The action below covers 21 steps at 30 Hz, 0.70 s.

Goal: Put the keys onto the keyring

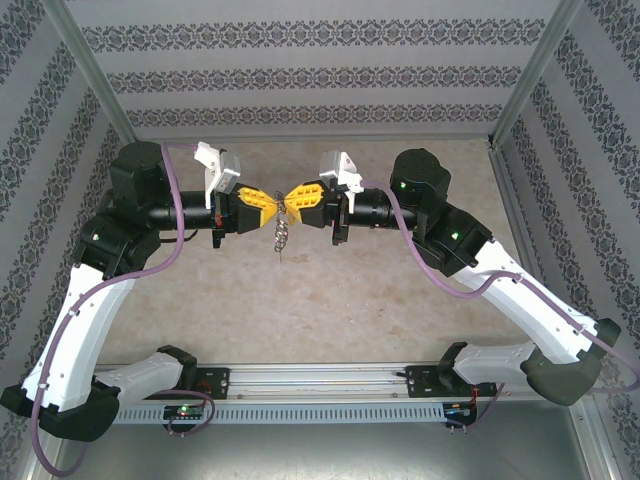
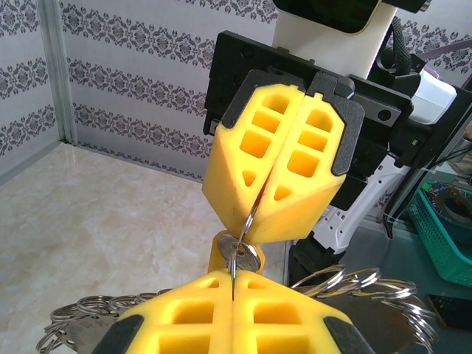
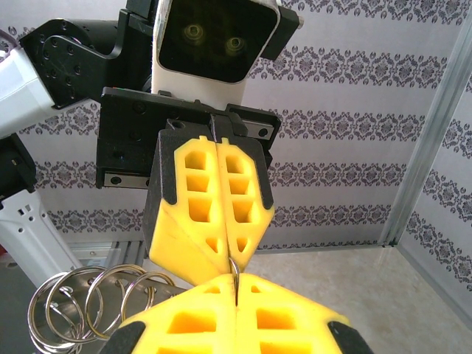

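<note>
Keyring (image 2: 249,223) pinched between left gripper (image 1: 270,201) and right gripper (image 1: 295,198), both clenched | keys (image 1: 282,237) dangle beneath

The two arms rise from a metal rail (image 1: 320,380) along the near edge of the desk (image 1: 330,310) and bend inward, so their ends face each other over the middle of the desk, nearer its far edge. The left gripper (image 1: 274,206) and the right gripper (image 1: 292,200) meet tip to tip, each with its yellow fingers pressed together. A small bunch of keys (image 1: 282,236) dangles from the spot where the tips meet, hanging in the air above the pale marbled top. A purple cable (image 1: 176,250) loops along the left arm. Patterned striped walls (image 1: 320,75) close in the far and side edges.
</note>
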Each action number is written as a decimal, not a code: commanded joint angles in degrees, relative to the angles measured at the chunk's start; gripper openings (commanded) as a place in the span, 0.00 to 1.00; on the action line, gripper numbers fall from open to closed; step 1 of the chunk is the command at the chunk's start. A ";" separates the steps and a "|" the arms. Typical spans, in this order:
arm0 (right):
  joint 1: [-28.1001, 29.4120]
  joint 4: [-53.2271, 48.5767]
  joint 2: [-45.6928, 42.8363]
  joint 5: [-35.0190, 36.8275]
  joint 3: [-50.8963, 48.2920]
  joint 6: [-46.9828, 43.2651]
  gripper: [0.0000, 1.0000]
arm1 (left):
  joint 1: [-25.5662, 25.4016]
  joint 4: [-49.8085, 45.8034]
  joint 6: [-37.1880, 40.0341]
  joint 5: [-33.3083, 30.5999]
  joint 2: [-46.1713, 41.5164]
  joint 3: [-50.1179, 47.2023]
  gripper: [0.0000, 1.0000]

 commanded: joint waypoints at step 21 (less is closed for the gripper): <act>0.71 1.67 -0.58 1.69 -0.45 -1.66 0.00 | 0.46 1.09 1.66 1.86 0.37 2.12 0.00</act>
